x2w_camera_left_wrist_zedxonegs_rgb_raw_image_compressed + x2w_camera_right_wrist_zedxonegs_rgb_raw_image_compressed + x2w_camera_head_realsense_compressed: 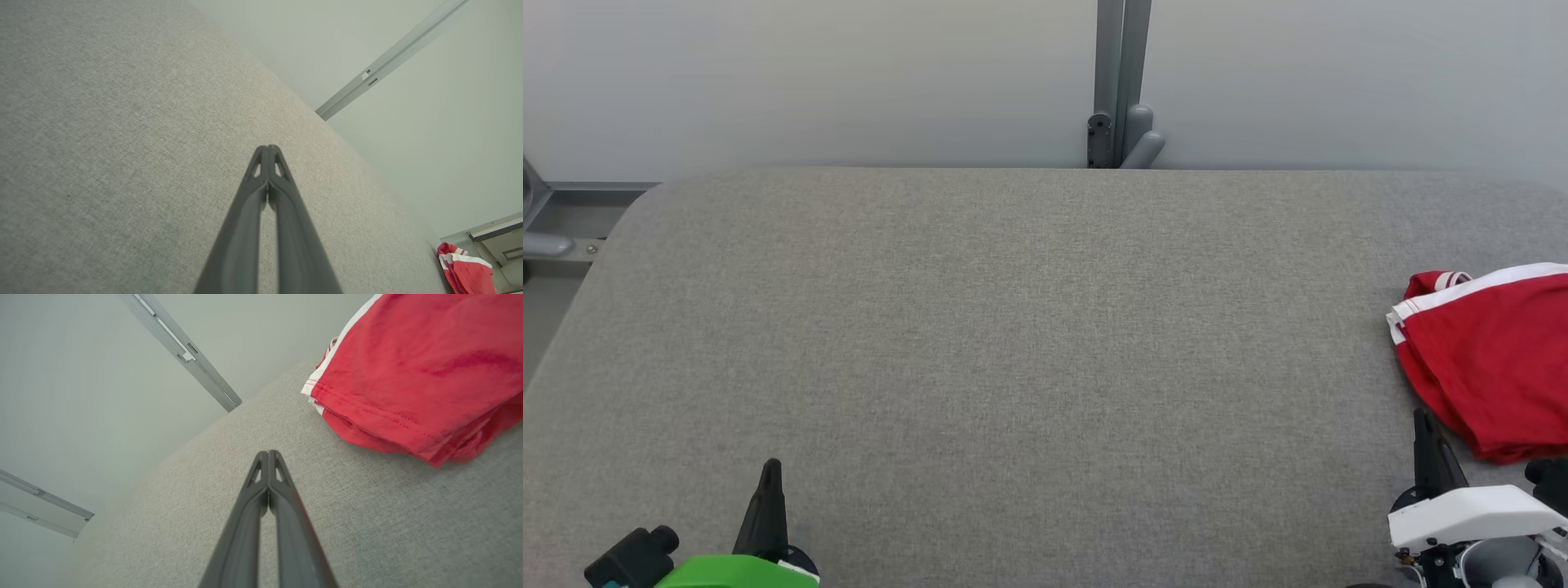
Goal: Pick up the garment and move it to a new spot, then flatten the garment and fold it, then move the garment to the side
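A red garment with white stripes lies folded at the right edge of the grey fabric table. The right wrist view has the garment close, up and to the right of the fingers. Far off at the lower right of the left wrist view, the garment is small. My right gripper is shut and empty, its tips just in front of the garment's near-left corner. My left gripper is shut and empty near the table's front left. Both wrist views show the fingertips pressed together.
A grey metal post with a bracket stands behind the table's far edge against a pale wall. A metal frame shows past the table's far left corner.
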### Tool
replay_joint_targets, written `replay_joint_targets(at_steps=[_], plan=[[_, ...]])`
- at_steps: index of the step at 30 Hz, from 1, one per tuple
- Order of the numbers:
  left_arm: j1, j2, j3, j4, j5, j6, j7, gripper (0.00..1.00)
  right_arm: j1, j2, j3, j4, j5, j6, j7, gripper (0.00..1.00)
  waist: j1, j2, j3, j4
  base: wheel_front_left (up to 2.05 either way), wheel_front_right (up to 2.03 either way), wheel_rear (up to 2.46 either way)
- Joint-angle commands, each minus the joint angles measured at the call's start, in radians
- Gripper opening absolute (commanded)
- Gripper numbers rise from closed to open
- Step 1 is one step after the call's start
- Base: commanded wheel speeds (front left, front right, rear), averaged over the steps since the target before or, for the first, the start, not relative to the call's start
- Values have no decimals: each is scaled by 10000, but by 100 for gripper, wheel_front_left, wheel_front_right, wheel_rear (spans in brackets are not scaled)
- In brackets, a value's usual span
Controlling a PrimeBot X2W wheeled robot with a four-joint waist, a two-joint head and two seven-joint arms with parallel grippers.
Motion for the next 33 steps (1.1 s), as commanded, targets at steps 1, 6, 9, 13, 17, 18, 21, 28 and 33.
replay_joint_targets(at_steps=[1, 6, 9, 13, 17, 18, 21, 28, 33], plan=[[-294, 33, 77, -173, -381, -16, 68, 0, -224, -98, 32, -151, 433, -4, 80, 0, 0, 0, 3, -20, 0, 0, 0], [-394, 17, 159, -197, -994, -19, 235, 0, -301, -110, 97, -160, 1194, -5, 246, 0, 0, 0, 10, -83, 0, 0, 0], [-439, 10, 193, -209, -1237, -20, 298, 0, -327, -114, 122, -162, 1496, -5, 311, 0, 0, 0, 13, -108, 0, 0, 0], [-502, -5, 259, -223, -1692, -21, 428, 0, -376, -120, 170, -169, 2074, -5, 433, 0, 0, 0, 19, -158, 0, 0, 0], [-582, -19, 319, -241, -2154, -23, 550, 0, -428, -126, 214, -173, 2625, -6, 557, 0, 0, 0, 24, -209, 0, 0, 0], [-599, -23, 333, -244, -2243, -24, 582, 0, -444, -128, 225, -175, 2765, -6, 578, 0, 0, 0, 26, -221, 0, 0, 0], [-653, -35, 376, -255, -2575, -25, 670, 0, -484, -134, 257, -179, 3160, -6, 666, 0, 0, 0, 30, -259, 0, 0, 0], [-776, -62, 480, -283, -3289, -28, 871, 0, -552, -148, 329, -184, 4048, -7, 857, 0, 0, 0, 41, -347, 0, 0, 0], [-842, -81, 555, -299, -3752, -30, 1004, 0, -611, -156, 379, -188, 4642, -8, 991, 0, 0, 0, 48, -410, 0, 0, 0]])
